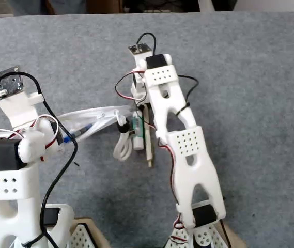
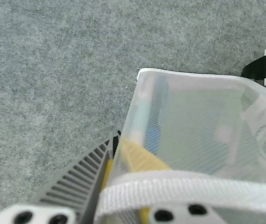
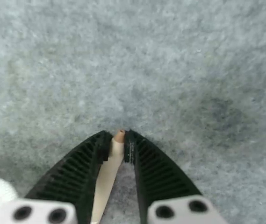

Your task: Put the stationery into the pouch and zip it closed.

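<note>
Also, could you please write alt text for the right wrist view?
Black ribbed jaws are shut on a slim wooden stick, pencil-like, with its tip just past them, above a grey felt table.

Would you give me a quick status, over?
Left gripper shut on pouch. Right gripper shut on pencil. Green-white item lies beside it.

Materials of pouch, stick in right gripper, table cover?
The pouch: translucent plastic mesh, likely; fine weave lines, contents show through. The stick: bare wood, probably a pencil; tan, matte. The table cover: grey felt or carpet; fuzzy nap.
</note>
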